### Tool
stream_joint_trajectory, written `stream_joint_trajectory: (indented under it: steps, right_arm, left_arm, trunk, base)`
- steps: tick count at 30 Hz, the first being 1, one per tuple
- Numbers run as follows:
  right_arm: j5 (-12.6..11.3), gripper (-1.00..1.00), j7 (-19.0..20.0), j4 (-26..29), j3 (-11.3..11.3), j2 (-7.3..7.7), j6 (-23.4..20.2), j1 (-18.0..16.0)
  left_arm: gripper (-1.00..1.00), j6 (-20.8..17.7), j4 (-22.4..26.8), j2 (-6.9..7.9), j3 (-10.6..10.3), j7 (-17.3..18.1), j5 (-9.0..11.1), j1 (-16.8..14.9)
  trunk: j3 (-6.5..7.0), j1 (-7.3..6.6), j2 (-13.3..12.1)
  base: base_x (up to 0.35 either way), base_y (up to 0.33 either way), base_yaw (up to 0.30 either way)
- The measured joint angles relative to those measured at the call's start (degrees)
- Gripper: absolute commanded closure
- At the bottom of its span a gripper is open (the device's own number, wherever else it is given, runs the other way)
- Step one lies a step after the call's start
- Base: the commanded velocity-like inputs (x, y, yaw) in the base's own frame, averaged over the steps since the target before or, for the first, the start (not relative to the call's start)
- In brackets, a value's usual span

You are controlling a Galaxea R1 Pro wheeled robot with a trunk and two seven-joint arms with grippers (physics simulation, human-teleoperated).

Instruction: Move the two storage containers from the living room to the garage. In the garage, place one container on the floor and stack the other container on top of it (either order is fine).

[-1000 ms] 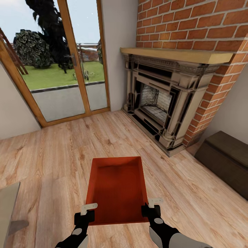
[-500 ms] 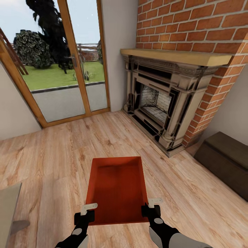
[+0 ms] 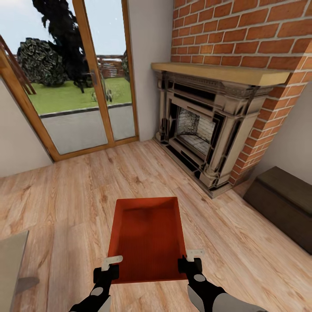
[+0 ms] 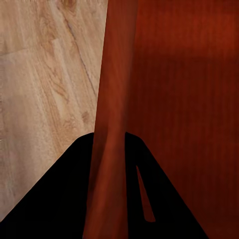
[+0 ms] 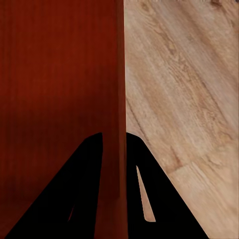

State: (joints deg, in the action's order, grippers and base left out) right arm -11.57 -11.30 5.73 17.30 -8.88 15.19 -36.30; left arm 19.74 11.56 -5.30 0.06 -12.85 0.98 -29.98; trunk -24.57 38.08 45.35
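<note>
Near fireplace (image 3: 203, 125), both grippers clamp storage container (image 3: 148, 236), wrist views show walls pinched

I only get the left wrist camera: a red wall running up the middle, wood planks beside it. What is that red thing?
Observer: An orange-red open-topped storage container, seen whole from the head view; nothing inside it.
Operator: Is anything else holding it?
Observer: Yes. The right gripper clamps the opposite side wall, just as the left gripper does on its side.
Operator: What room is this?
Observer: A living room: a red brick fireplace ahead on the right, wood-framed glass doors on the left.
Operator: Any second bin around?
Observer: I cannot see one here.
</note>
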Motion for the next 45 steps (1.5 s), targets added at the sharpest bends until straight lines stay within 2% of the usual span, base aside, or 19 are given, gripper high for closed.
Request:
stream_joint_trajectory:
  steps: [7, 28, 45]
  right_arm:
    - [-0.1, 1.0, -0.02, -0.02, 0.07, -0.02, 0.11, 0.0]
    - [-0.12, 1.0, -0.11, -0.03, 0.09, -0.07, 0.17, 0.01]
    - [-0.11, 1.0, -0.11, -0.03, 0.1, -0.07, 0.16, -0.01]
  left_arm:
    - [1.0, 0.06, 0.02, 0.02, -0.02, 0.0, 0.0, 0.0]
    - [1.0, 0.04, 0.07, 0.02, -0.01, -0.04, -0.06, 0.0]
    - [1.0, 0.03, 0.1, 0.02, 0.01, -0.05, -0.07, 0.01]
  trunk:
    - [1.29, -1.54, -2.81]
    - [2.99, -1.55, -2.83]
    - [4.49, -1.55, -2.83]
  base:
    - [0.0, 0.0, -0.008]
    - [0.0, 0.0, -0.07]
    - [0.0, 0.0, -0.006]
